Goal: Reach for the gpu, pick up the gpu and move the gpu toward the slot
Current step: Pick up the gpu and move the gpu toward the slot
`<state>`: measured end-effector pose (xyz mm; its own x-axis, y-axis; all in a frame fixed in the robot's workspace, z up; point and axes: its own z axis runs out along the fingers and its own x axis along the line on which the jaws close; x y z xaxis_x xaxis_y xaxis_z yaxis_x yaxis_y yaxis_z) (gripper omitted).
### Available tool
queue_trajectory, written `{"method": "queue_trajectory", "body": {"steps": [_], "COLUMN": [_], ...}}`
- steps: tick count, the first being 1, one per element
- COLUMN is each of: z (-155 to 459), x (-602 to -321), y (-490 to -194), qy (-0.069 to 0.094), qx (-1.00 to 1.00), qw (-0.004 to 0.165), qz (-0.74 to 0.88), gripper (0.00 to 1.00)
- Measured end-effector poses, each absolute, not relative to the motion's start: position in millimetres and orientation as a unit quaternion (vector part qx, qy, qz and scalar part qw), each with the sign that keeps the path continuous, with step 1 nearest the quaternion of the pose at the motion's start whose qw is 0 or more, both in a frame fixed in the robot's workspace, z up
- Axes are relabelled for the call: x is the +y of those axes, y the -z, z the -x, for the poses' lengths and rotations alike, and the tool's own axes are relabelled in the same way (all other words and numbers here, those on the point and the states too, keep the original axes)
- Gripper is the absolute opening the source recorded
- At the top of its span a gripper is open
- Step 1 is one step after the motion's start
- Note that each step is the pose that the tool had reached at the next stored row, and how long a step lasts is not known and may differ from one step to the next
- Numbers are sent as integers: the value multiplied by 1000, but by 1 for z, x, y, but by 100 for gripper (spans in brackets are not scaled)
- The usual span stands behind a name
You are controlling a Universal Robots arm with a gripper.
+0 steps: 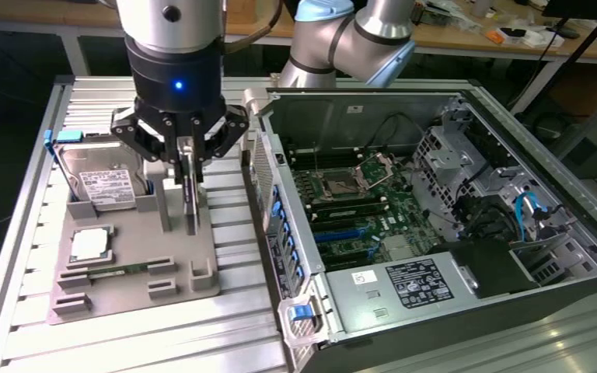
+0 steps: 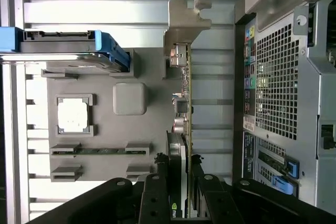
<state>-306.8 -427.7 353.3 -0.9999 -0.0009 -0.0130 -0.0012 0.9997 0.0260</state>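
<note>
While the gripper (image 1: 187, 180), narrowly parted, clamps the upright gpu (image 1: 190, 210), grey tray (image 1: 133, 294) holding hard drive (image 1: 105, 185), processor chip (image 1: 91, 245), memory stick (image 1: 122, 271)

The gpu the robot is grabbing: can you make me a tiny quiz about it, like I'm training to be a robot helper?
1. True or false: the gpu lies flat on the grey tray.
2. Pick one: what sits between the fingers of the gripper? A the hard drive; B the gpu; C the memory stick.
3. Fill in: in the exterior view, the open computer case stands on the tray's ____ side.

Key: 1 false, it stands on its edge. 2 B. 3 right, the exterior view's right.
</note>
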Motion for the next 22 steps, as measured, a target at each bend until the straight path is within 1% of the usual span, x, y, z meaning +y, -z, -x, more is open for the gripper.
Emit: {"method": "queue_trajectory", "body": {"steps": [8, 22], "z": [307, 307], "x": [-428, -428], "y": [-381, -412], "qy": [-13, -13], "qx": [1000, 1000], "qw": [7, 7], "qz": [1, 1], "gripper": [27, 27]}}
